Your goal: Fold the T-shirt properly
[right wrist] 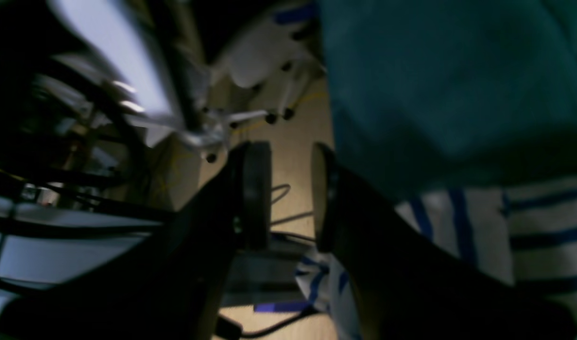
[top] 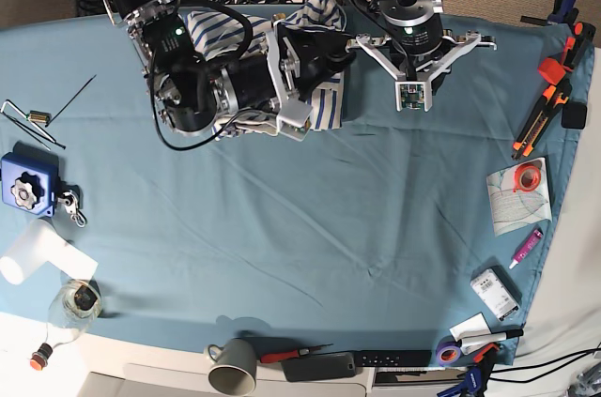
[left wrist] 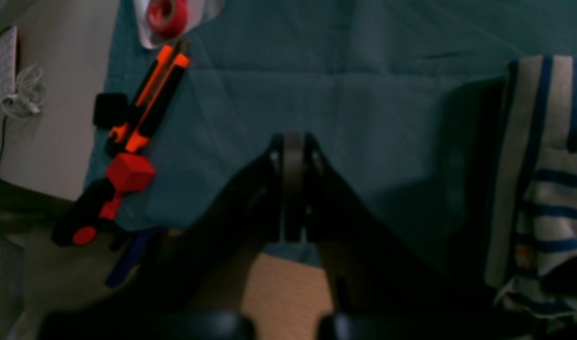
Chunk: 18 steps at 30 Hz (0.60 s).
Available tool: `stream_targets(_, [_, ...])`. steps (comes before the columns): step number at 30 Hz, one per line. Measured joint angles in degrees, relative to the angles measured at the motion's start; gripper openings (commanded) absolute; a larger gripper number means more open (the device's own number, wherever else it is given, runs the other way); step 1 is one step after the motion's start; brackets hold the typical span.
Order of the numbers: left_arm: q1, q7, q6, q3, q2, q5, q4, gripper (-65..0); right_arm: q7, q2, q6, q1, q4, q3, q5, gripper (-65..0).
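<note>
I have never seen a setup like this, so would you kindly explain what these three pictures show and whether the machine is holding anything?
This is a two-armed robot at a table covered by a teal cloth. The base view looks down on the whole table; the other two come from cameras on each wrist, looking past the grippers. The left gripper is shut with nothing in it, hanging over bare cloth. The right gripper has its jaws apart and nothing between them. The striped T-shirt lies bunched at the far edge, partly under the right arm. Tools lie around the table edges: an orange and black clamp, a red tape roll and a grey mug.
</note>
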Motion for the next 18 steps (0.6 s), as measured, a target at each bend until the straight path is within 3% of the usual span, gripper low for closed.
stream_targets(5, [0.0,-0.1,0.0,0.0,0.0,0.0,0.0,-65.0,-0.2,-0.4,0.0,2.8,0.0,5.2,-0.6,-49.6])
stream_targets(8, [0.0,-0.2,0.0,0.0,0.0,0.1,0.0,-65.0,0.0,-0.6,0.0,5.4,0.0,13.0,-0.6,-49.6])
stream_targets(12, [0.0,-0.4,0.0,0.0,0.0,-0.7,0.0,-65.0,0.0,-0.6,0.0,6.4,0.1,24.9,-6.1,-49.6])
stream_targets(18, [0.0,-0.9,-0.1,0.0,0.0,-2.5,-0.3,-65.0,-0.1,1.6,0.0,6.3,0.1,33.0,-7.8,-49.7])
